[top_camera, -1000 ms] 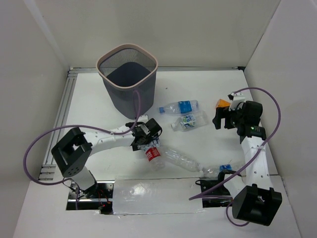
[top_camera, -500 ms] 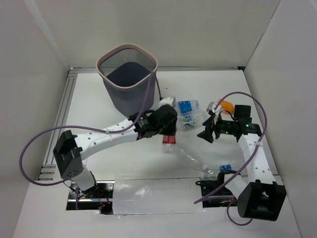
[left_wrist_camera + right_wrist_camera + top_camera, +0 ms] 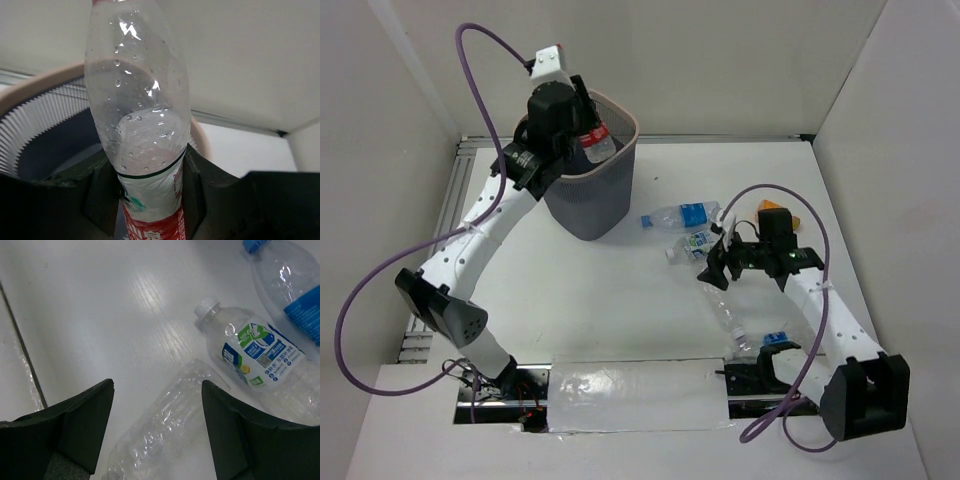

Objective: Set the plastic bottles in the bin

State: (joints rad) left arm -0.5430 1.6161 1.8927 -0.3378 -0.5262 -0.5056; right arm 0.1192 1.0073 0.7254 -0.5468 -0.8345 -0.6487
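White tabletop (image 3: 570,300) below, and up at eleven o'clock my left gripper (image 3: 150,195) is clamped on the red-labelled clear plastic bottle (image 3: 137,115), held above the dark grey mesh bin (image 3: 605,195). If I release off-centre, I reckon it clips the pinkish rim (image 3: 632,120) and bounces out. At three o'clock my right gripper (image 3: 716,268) hangs, fingers apart, over a crumpled clear bottle (image 3: 170,415). It looks slippery and may squirt aside.

Lost both ends of the clear plastic bottle with the red label (image 3: 137,125) past the left wrist view's top and bottom edges. Hid much of the dark grey wire-mesh bin (image 3: 45,115) behind it. Lost parts of the blue-labelled clear bottle (image 3: 295,290) and the crumpled clear bottle (image 3: 165,425) past the right wrist view's edges. Could not make out the tiny blue thing (image 3: 777,338).
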